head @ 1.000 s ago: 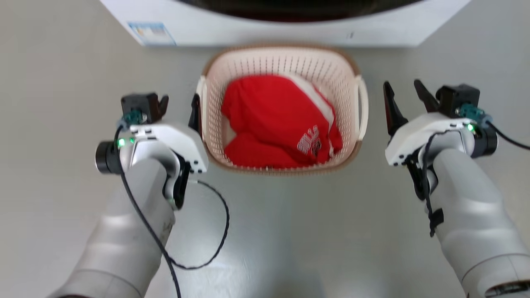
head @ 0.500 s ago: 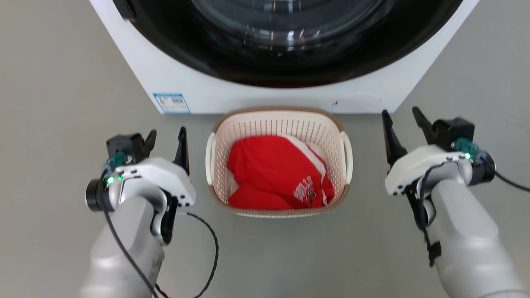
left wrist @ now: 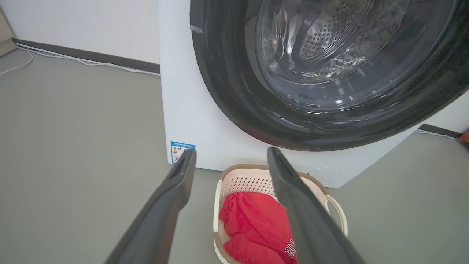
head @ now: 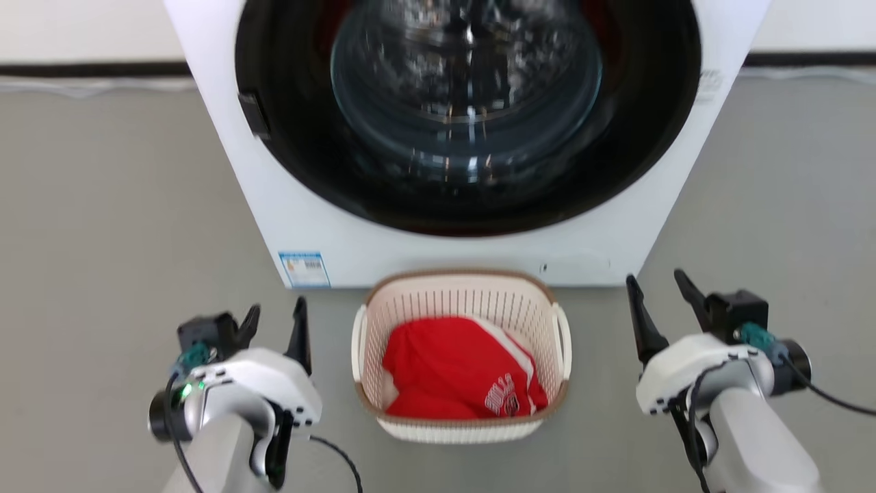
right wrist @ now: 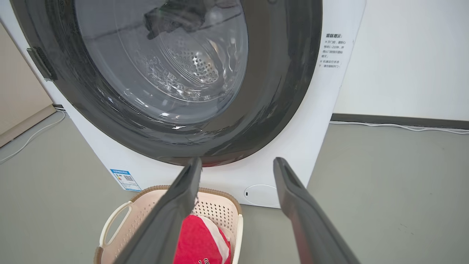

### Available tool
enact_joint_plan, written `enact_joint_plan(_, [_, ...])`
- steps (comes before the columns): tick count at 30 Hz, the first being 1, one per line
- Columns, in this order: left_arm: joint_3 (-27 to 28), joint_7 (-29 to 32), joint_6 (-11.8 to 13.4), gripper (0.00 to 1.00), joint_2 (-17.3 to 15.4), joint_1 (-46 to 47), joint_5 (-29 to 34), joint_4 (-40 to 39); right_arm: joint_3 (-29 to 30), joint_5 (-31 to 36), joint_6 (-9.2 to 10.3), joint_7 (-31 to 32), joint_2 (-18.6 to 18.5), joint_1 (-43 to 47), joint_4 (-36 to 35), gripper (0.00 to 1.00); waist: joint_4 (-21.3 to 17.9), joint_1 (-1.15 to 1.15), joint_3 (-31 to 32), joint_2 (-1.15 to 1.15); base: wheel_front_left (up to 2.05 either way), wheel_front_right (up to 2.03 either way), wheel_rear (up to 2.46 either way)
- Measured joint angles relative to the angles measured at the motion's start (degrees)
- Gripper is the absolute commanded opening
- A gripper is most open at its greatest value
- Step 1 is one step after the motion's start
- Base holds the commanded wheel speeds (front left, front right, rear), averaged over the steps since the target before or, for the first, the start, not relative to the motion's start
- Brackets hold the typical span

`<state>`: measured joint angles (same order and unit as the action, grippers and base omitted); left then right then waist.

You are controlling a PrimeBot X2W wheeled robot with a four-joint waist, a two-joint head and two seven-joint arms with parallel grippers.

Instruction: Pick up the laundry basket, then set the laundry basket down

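Note:
The laundry basket (head: 460,301), cream-white and perforated with a brown rim and white side handles, stands on the grey floor right in front of the washing machine. A red garment (head: 452,366) with white lettering lies inside it. My left gripper (head: 276,320) hovers open to the left of the basket, well above and apart from it. My right gripper (head: 658,296) hovers open to the basket's right, also apart. In the wrist views the basket (left wrist: 249,179) (right wrist: 146,205) lies below and beyond the open gripper (left wrist: 231,156) (right wrist: 238,165), with nothing between the fingers.
A white front-loading washing machine (head: 602,239) with a large dark round door (head: 465,109) stands just behind the basket. A blue label (head: 304,268) sits at its lower left. Grey floor spreads on both sides; a white cable (right wrist: 403,127) runs along the wall base.
The head camera has risen and tilted up, bringing most of the washer door into view and shrinking the basket. The left gripper has drawn away from the basket's left handle; both stay open.

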<state>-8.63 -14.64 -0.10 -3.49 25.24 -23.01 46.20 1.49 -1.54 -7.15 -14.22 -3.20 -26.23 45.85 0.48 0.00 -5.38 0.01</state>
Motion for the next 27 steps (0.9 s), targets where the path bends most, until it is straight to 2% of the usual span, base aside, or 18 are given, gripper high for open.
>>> enact_joint_plan(9, [3.26,0.00,-0.68,1.00,0.91,-5.13,2.94,-2.72,0.78,0.01,0.01,0.00,0.04,4.50,-2.72,1.00,-0.69,0.00,5.52,0.00,0.00,0.00,0.00])
enact_joint_plan(27, [5.33,-0.01,-1.44,1.00,1.41,-8.61,4.86,-5.37,2.29,0.51,0.00,0.00,0.13,7.82,-3.12,1.00,-1.31,0.00,8.54,0.00,0.00,0.00,0.00])
